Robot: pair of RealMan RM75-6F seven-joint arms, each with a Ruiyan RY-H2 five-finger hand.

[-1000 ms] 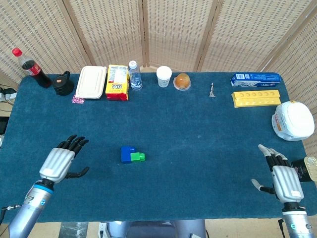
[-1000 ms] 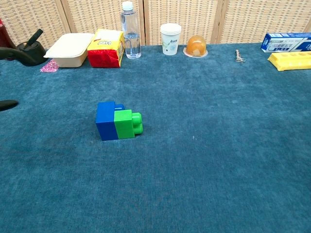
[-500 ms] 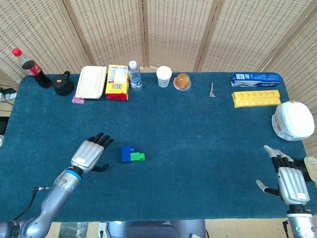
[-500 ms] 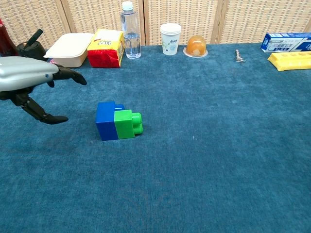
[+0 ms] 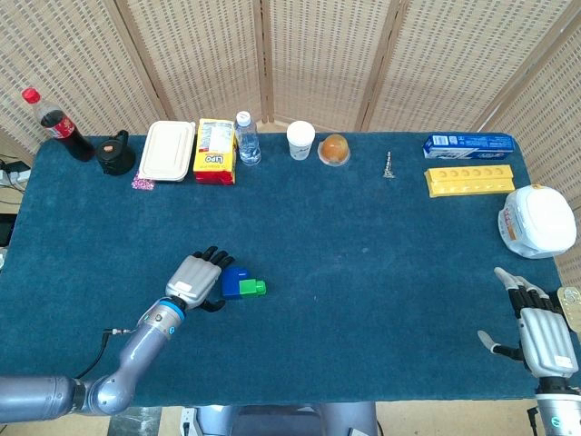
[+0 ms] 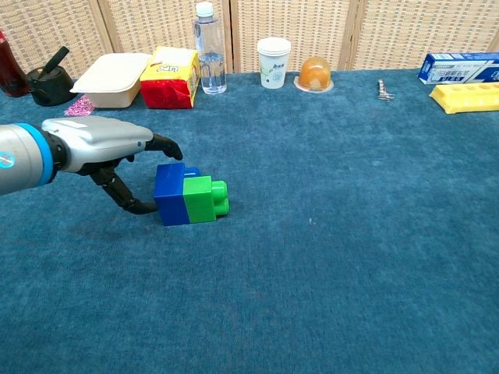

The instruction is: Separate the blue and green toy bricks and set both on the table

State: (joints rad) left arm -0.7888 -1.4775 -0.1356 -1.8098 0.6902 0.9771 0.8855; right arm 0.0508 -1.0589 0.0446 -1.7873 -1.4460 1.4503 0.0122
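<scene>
Blue cloth table (image 5: 363,254), near-left area: blue brick (image 6: 170,194) and green brick (image 6: 204,198) lie joined, long axis left–right, blue end toward the left hand (image 6: 105,144). Its fingers, spread and holding nothing, reach the blue end. Right hand (image 5: 543,334), released, hovers well apart.

Blue brick (image 6: 169,194) joined to green brick (image 6: 205,198); dark teal worktop (image 6: 351,234); silver-grey left hand (image 6: 105,144), black fingers (image 6: 164,143).

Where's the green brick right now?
In the chest view, left of centre on the table: green brick is joined to the blue brick, with the left hand on the blue side.
</scene>
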